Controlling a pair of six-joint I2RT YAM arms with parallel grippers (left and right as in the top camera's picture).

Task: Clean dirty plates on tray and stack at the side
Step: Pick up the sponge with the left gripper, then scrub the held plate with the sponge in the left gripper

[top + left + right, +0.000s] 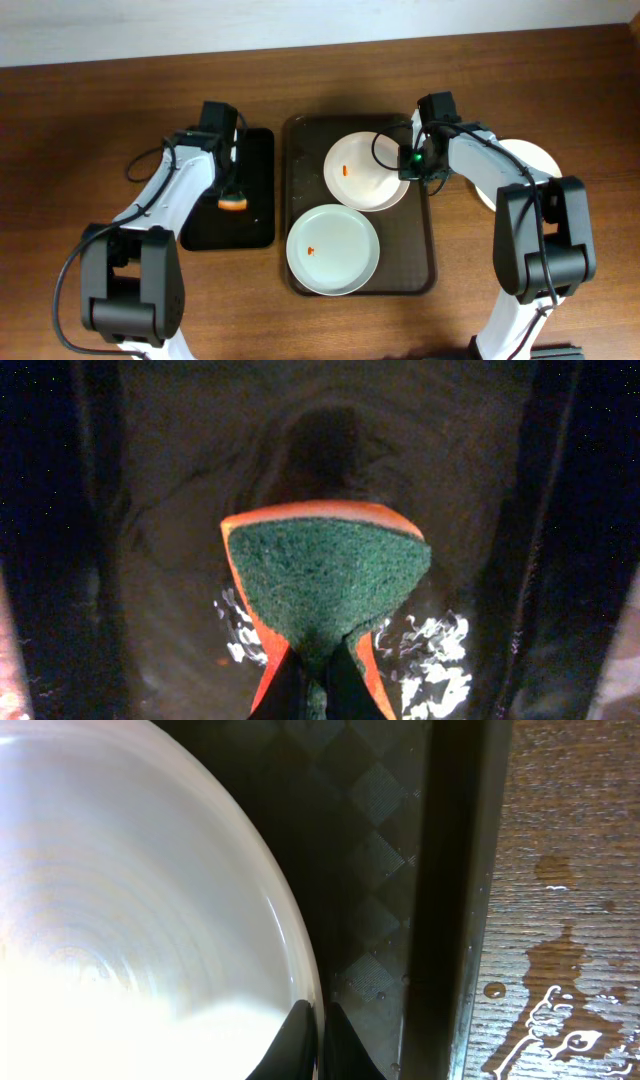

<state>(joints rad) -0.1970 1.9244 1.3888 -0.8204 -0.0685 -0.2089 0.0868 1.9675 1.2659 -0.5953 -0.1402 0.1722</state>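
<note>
Two dirty plates (333, 250) on tray (305, 160), third plate (530, 160) near right edge; right gripper (318, 1025) pinching rim of far plate (365, 170), left gripper (312, 680) clamping sponge (325, 580); next: bring sponge across, scrub

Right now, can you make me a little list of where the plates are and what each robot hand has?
brown tray: holds two plates
upper plate: orange smear, right hand pinches its rim
lower plate: orange smear, no hand on it
third plate: on the table, right of the tray
left hand: grips a sponge above the black tray
</note>
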